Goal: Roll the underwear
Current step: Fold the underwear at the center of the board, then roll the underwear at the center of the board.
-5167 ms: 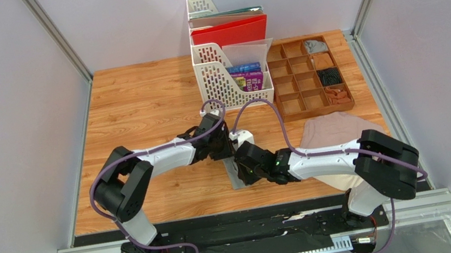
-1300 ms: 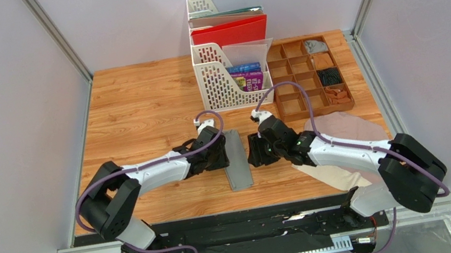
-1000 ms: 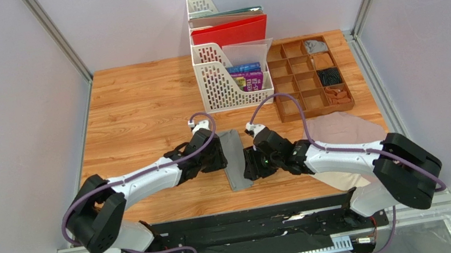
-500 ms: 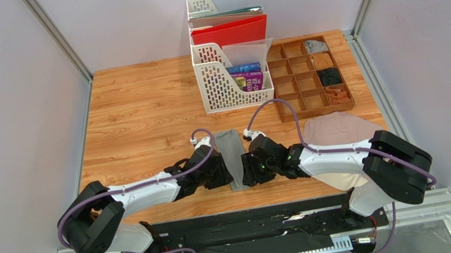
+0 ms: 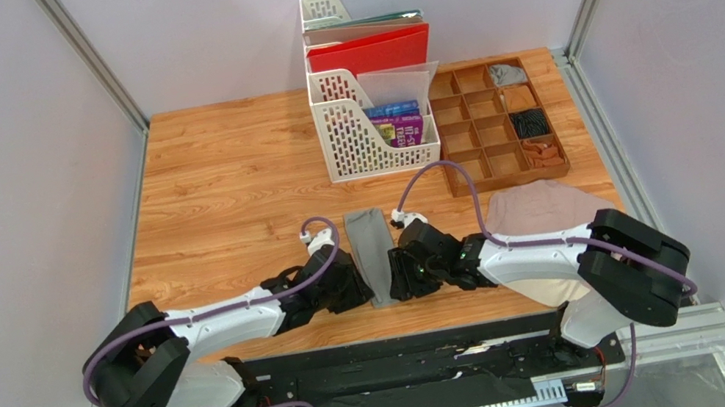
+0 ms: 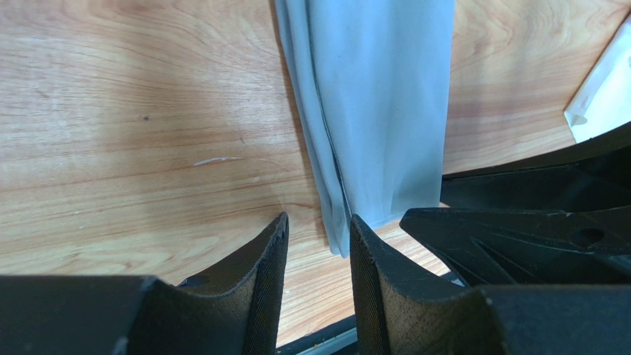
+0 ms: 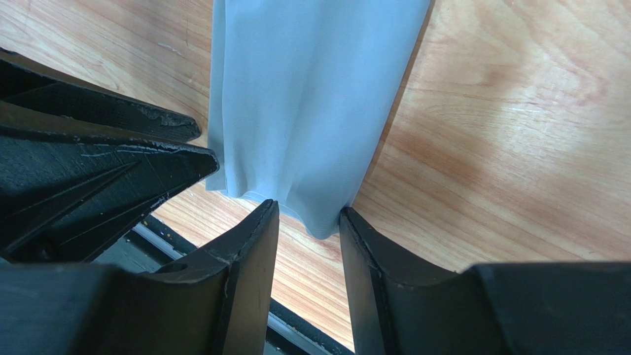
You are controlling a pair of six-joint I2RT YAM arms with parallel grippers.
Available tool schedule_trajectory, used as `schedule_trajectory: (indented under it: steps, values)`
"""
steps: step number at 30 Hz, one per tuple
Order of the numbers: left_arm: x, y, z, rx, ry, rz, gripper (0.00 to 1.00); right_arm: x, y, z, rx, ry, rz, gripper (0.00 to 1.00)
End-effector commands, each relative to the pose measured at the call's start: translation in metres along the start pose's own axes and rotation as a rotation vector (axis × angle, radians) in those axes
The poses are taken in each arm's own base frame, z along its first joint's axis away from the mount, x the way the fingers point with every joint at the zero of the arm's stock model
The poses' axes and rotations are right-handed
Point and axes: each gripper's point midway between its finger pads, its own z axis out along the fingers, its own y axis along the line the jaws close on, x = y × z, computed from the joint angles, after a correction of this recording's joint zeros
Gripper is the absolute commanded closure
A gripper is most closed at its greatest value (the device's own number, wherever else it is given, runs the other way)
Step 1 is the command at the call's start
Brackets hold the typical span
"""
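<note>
Wood table (image 5: 218, 184) under the jaws. Straight out past them there's a white file rack (image 5: 351, 144) w/ a red folder (image 5: 368, 51) and purple packs (image 5: 398, 126), plus a 2nd rack (image 5: 324, 11) behind it. Out & to the right of the jaws: brown divider tray (image 5: 509, 181), w/ black bits (image 5: 529, 124) and orange-brown bits (image 5: 545, 157) in a couple of slots.

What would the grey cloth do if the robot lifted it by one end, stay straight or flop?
Probably flop: the grey underwear lies in soft folded layers with wavy edges, so it would likely droop. It looks thin, so probably light. Pushed along the wooden table, it would more likely bunch up than slide.
</note>
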Motion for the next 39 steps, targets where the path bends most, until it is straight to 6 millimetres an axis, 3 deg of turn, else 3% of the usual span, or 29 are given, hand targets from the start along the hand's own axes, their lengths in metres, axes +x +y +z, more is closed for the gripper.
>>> schedule_trajectory:
  steps: [1,8,17,24,29,39]
  values:
    - [-0.010,-0.012,-0.004,0.038,-0.051,-0.041,0.58,0.002,-0.005,0.006,0.034,0.000,0.005,0.58]
    - [-0.009,-0.024,0.002,0.075,-0.043,-0.049,0.57,0.000,-0.009,0.006,0.064,-0.011,0.001,0.59]
    - [0.004,-0.021,0.015,0.046,0.017,-0.046,0.59,-0.001,-0.009,0.004,0.072,-0.017,-0.002,0.60]
    - [0.011,-0.015,0.014,-0.008,0.030,-0.026,0.75,-0.001,-0.010,0.004,0.077,-0.017,-0.002,0.60]
    - [0.018,-0.007,0.013,-0.049,0.038,-0.015,0.79,-0.002,-0.009,0.002,0.077,-0.023,-0.005,0.62]
    - [0.024,0.001,0.012,-0.119,0.040,0.033,0.74,-0.001,-0.009,0.005,0.082,-0.008,-0.011,0.85]
